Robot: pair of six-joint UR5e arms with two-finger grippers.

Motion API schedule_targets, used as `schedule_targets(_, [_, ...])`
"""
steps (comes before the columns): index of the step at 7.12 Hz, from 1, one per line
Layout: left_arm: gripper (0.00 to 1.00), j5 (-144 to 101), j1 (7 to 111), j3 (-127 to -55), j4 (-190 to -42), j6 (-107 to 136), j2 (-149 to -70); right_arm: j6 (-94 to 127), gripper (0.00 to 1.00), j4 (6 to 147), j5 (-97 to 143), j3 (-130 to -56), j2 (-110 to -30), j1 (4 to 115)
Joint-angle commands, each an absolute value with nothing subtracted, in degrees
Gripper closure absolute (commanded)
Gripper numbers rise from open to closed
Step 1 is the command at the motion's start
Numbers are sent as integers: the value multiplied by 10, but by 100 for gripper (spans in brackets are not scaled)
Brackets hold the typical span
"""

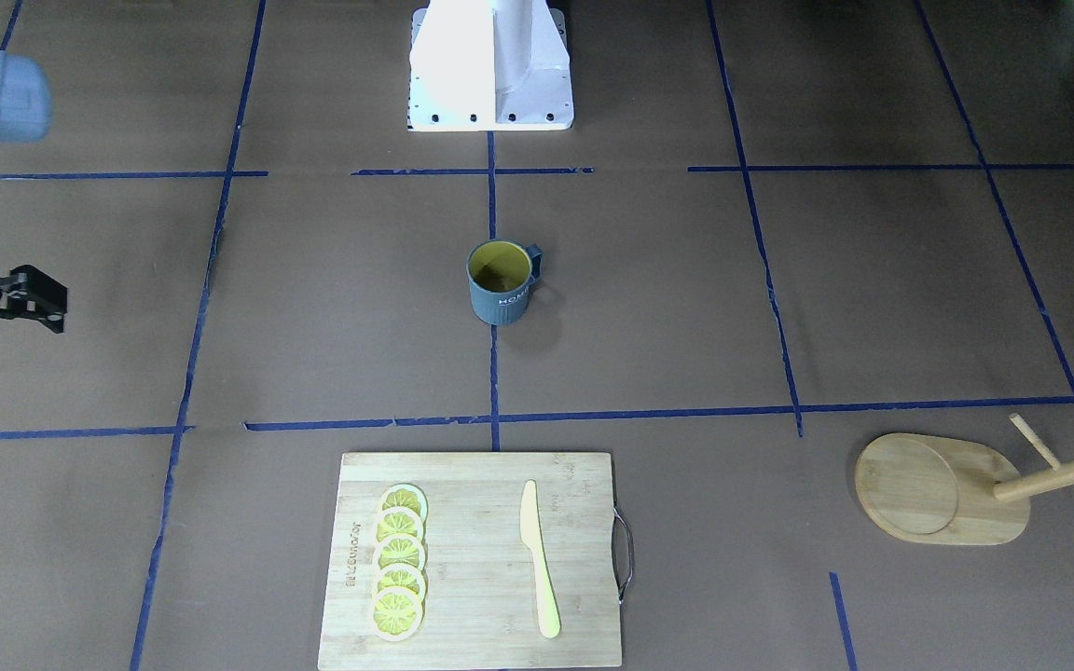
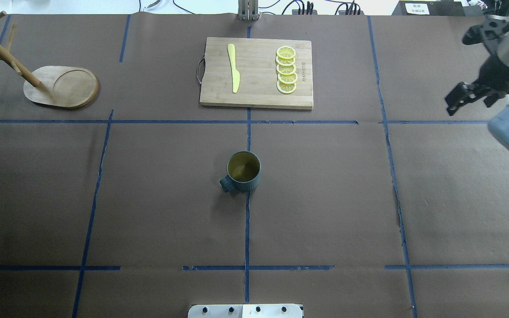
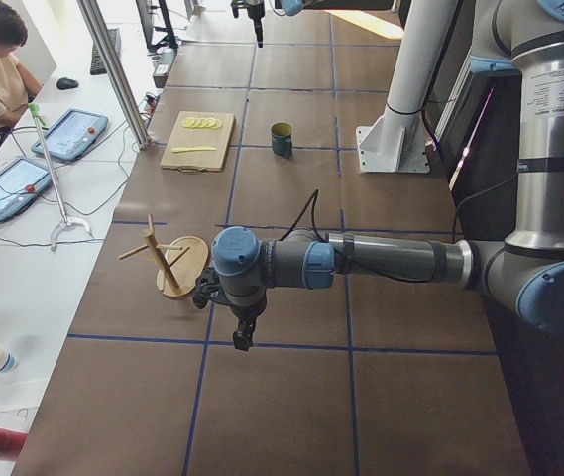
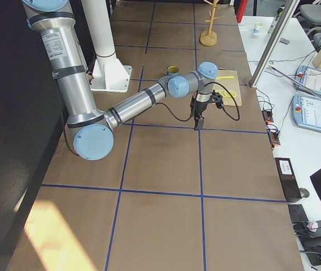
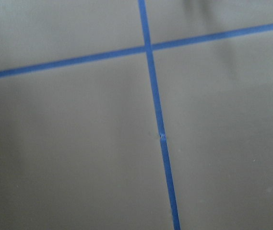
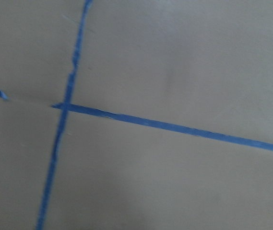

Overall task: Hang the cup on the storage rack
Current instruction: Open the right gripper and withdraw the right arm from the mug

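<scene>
Right now the cup point(image 2: 244, 172) stands upright at centre of table point(image 2: 325, 198), handle twd robot's left, untouched. Storage rack point(image 2: 60, 86) sits far-left, well apart. R gripper point(image 2: 452, 102) hovers by right edge, L gripper point(image 3: 243, 337) over left end. Can't tell either's opening.

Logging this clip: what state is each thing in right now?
Cup: upright on table, empty, unhung.
Rack: standing, pegs bare.
Board: flat, bearing knife and lemon slices.
Right pincer: holds nothing; open or shut unclear.
Left pincer: holds nothing; open or shut unclear.
</scene>
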State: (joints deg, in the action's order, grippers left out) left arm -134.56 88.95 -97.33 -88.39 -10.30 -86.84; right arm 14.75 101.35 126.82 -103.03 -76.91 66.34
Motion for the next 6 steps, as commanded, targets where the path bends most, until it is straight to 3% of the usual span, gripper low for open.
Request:
schedule_targets(1, [0,-1348,883,-969,-895,-59,-895,-30,0,1013,1298,-1032,-859,752])
schedule_targets(4, [0,-1350,874,-987,-917,-21,-899,-108,0,998,1298,-1054,-975,844])
schedule_targets(6, [0,-1404,792,-999,-1039,-19,-897,-89,0,986,1300,-1069,-984,856])
